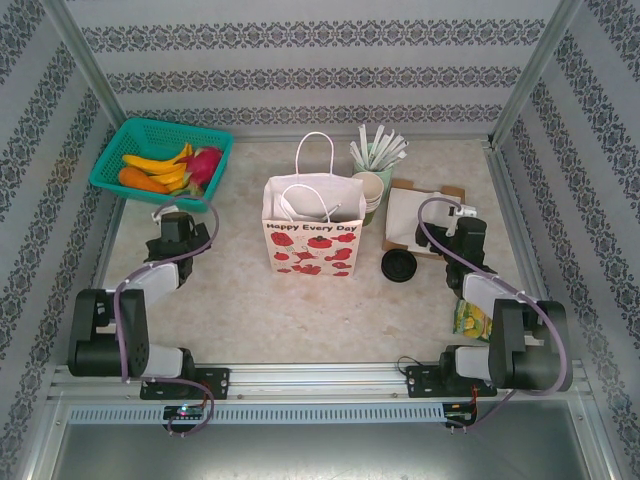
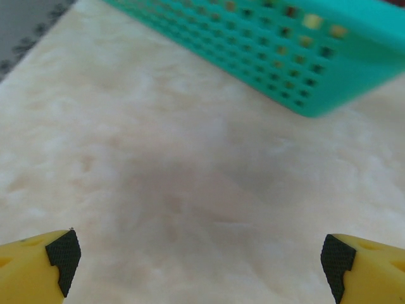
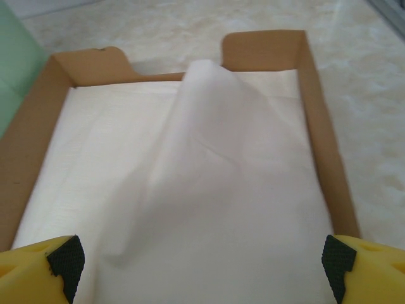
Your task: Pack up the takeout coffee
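Takeout coffee is perhaps already inside the paper bag (image 1: 312, 245), between left pincer (image 2: 202, 263) and right pincer (image 3: 202, 263), both wide open and empty; next, verify.

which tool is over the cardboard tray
The right tool, above the brown cardboard tray lined with white paper; the left tool is over bare table beside the teal basket.

The left end effector (image 2: 199, 256) hangs over the pale, marbled counter (image 2: 158, 158) with its jaws spread wide. Its yellow fingers with black pads (image 2: 63, 253) sit at the two lower corners, with bare counter between them. Ahead of the end effector and off to its right, the perforated wall of a teal plastic basket (image 2: 304, 50) slants across, slightly blurred. A faint shadow lies on the counter just ahead of the fingers.
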